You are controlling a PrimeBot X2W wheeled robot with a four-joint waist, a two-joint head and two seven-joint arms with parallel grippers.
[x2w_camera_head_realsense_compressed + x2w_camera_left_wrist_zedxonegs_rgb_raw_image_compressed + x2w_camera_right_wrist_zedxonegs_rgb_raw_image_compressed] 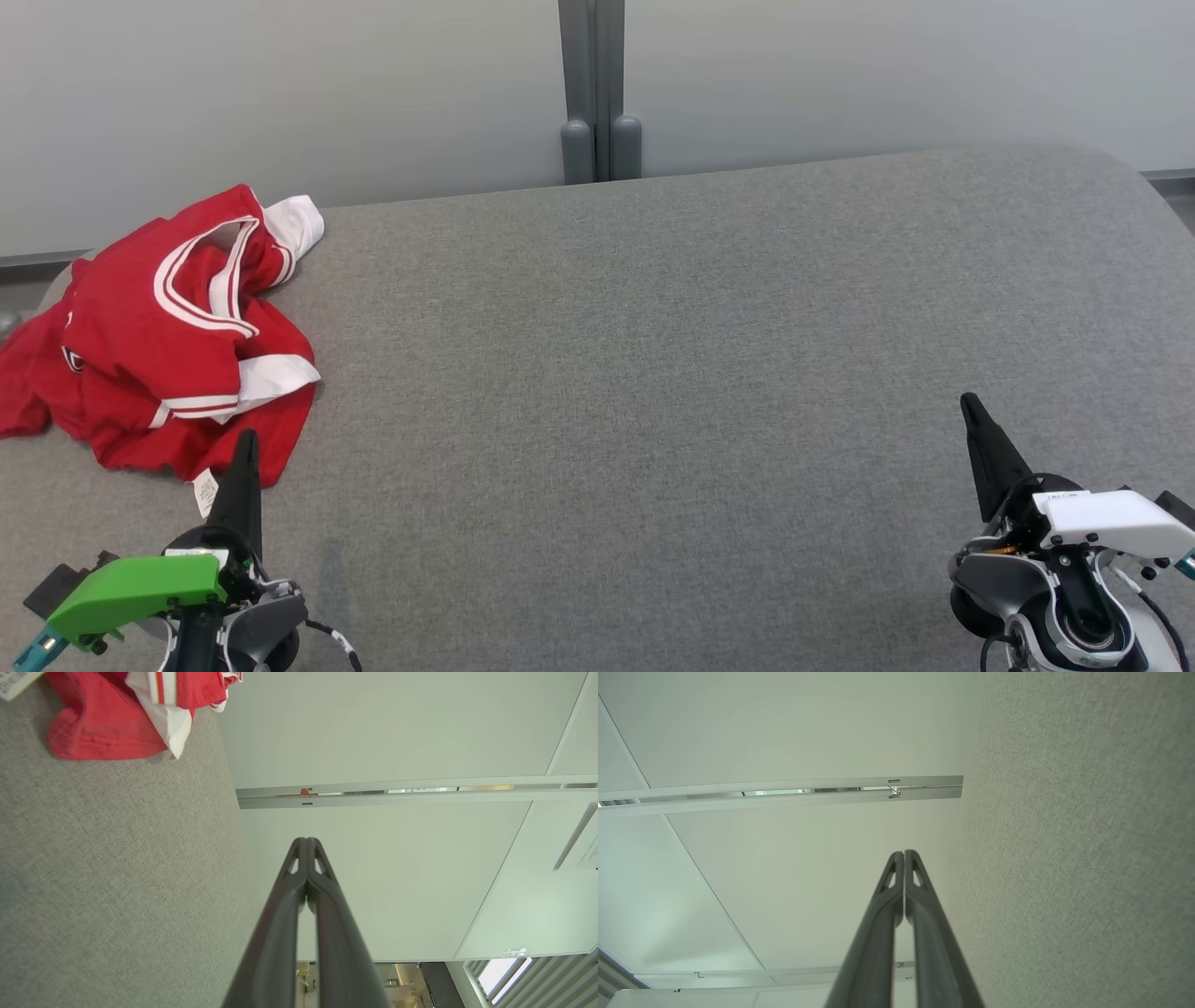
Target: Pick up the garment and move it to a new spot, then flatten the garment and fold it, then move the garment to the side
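The red garment with white bands lies crumpled on the far left part of the grey bench. Its left side hangs a little over the bench edge. A small white label sticks out at its near hem.

The left claw is at the near left, closed, its two dark fingers pressed together with nothing between them. Its tip points to the near hem of the garment, just beside the label. In the left wrist view the garment lies apart from the claw.

The right claw is at the near right, well apart from the garment. It is also closed and holds nothing, and in its own view the fingers meet at the tip. Behind the bench is a pale wall with a grey post.
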